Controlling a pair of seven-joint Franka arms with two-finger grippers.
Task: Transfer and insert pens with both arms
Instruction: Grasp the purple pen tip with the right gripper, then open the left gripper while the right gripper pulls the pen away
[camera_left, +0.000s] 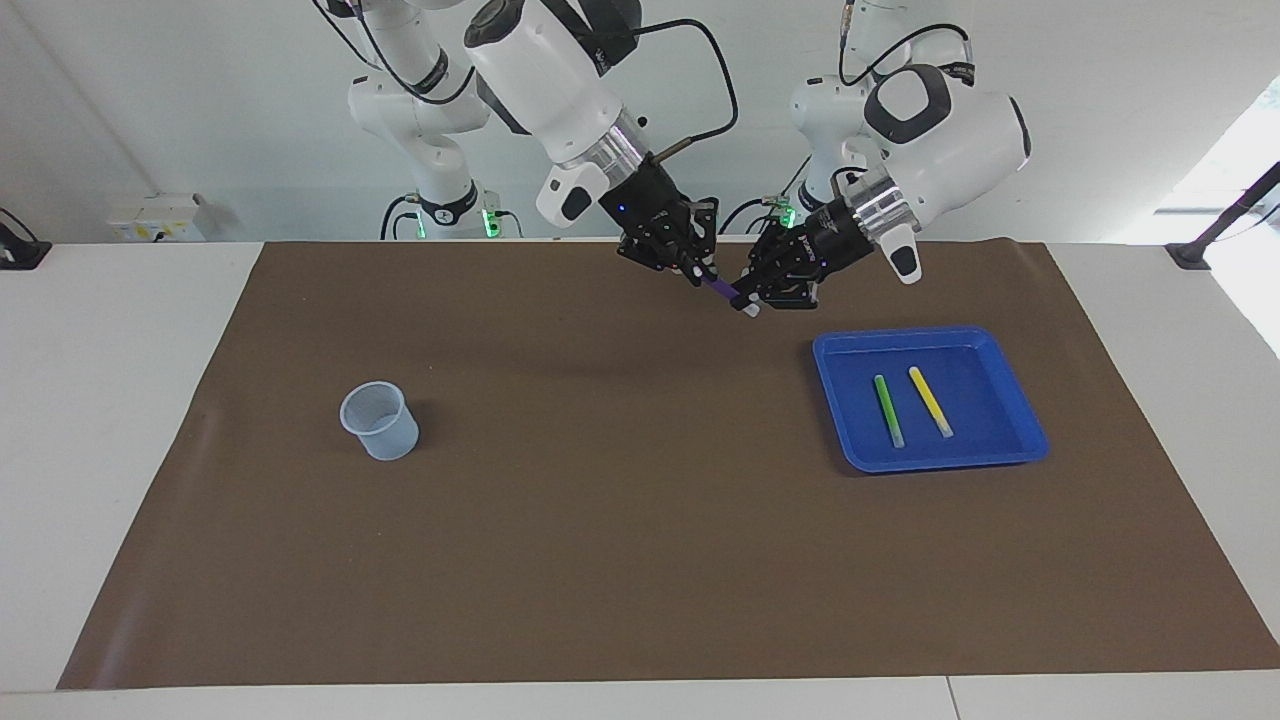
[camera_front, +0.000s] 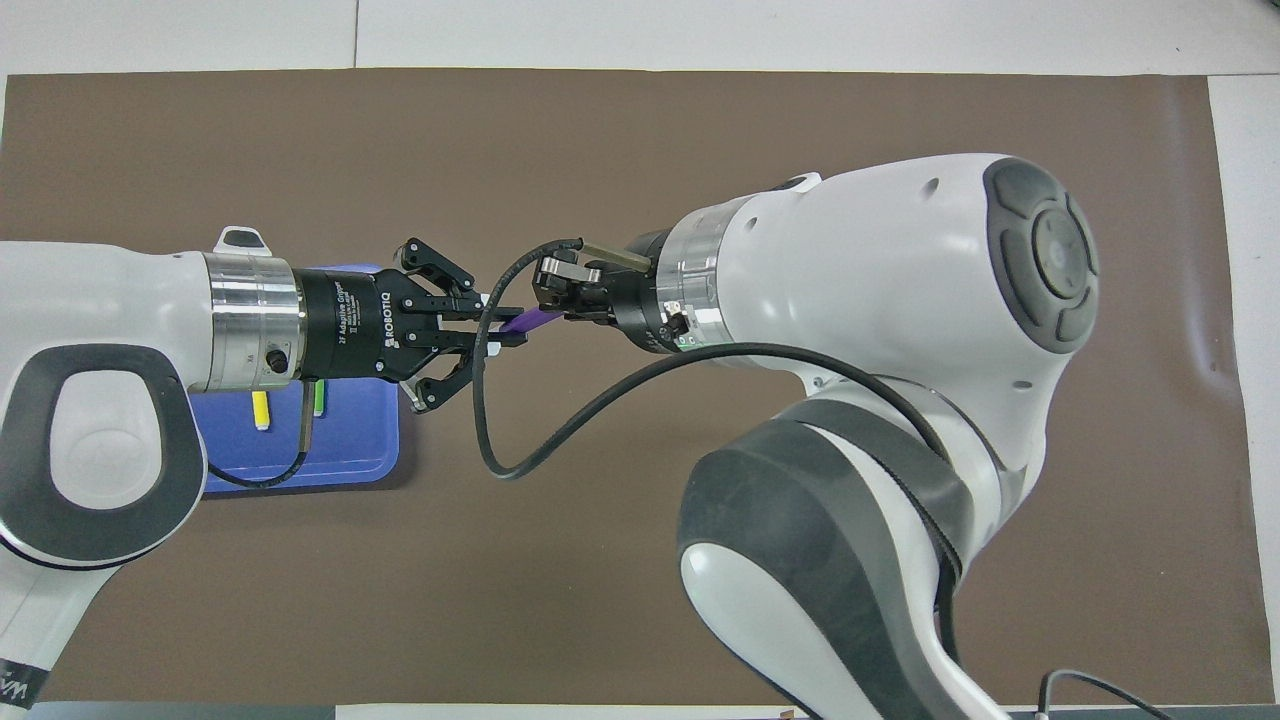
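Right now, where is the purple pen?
The purple pen is in the air over the brown mat, gripped at both ends by the left tool and the right tool.

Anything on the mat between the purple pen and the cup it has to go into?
Nothing visible. The purple pen hangs between both claws above the brown mat; the stretch to the cup is bare.

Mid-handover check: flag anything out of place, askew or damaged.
Nothing stands out. The purple pen hangs tilted over the mat, with the left gripper and right gripper both shut on it. The green pen and yellow pen lie in the tray; the cup stands upright.
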